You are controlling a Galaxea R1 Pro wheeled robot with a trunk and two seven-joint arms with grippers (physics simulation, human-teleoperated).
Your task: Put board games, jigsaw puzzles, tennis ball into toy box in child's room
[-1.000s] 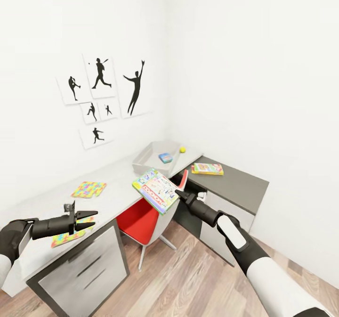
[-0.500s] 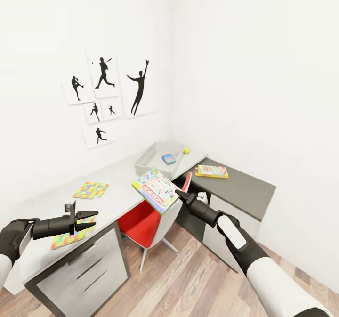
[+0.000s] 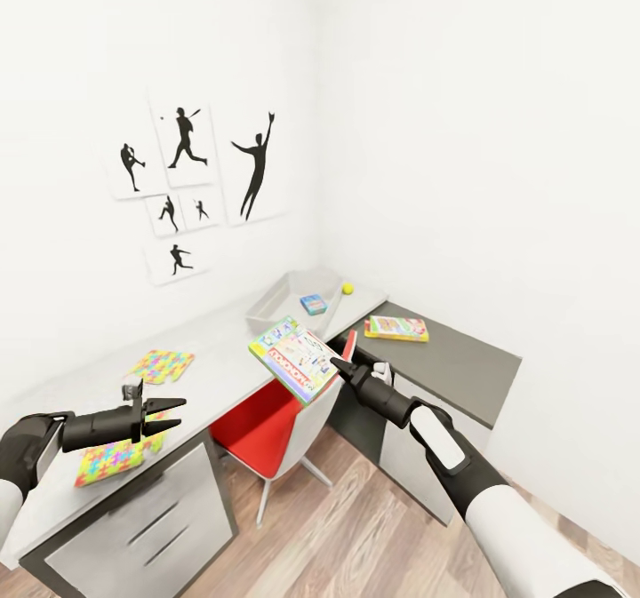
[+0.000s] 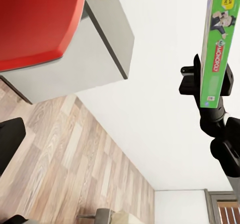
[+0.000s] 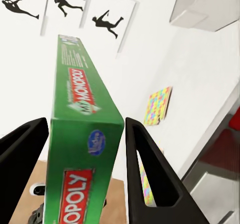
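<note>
My right gripper [image 3: 340,366] is shut on the green-edged board game [image 3: 292,358] and holds it tilted in the air over the red chair, in front of the table [image 3: 222,347]. The right wrist view shows the game's green edge [image 5: 82,134] between both fingers [image 5: 150,169]. The toy box [image 3: 269,300] stands at the table's far end with a blue board game [image 3: 312,304] inside, and the tennis ball [image 3: 348,288] lies just beside it. Two jigsaw puzzles [image 3: 161,366] [image 3: 111,458] lie on the table's near part. My left gripper [image 3: 166,411] hovers open over the nearer puzzle.
A yellow-red board game [image 3: 396,328] lies on the low dark-topped cabinet [image 3: 462,358] to the right of the table. A red chair [image 3: 267,420] is tucked under the table. Wood floor [image 3: 356,536] lies between me and the furniture. Silhouette posters [image 3: 191,180] hang on the wall.
The whole picture has shifted, so the camera has moved; the table now sits a little further left. Both arms keep their pose, and the right gripper still holds the green game.
</note>
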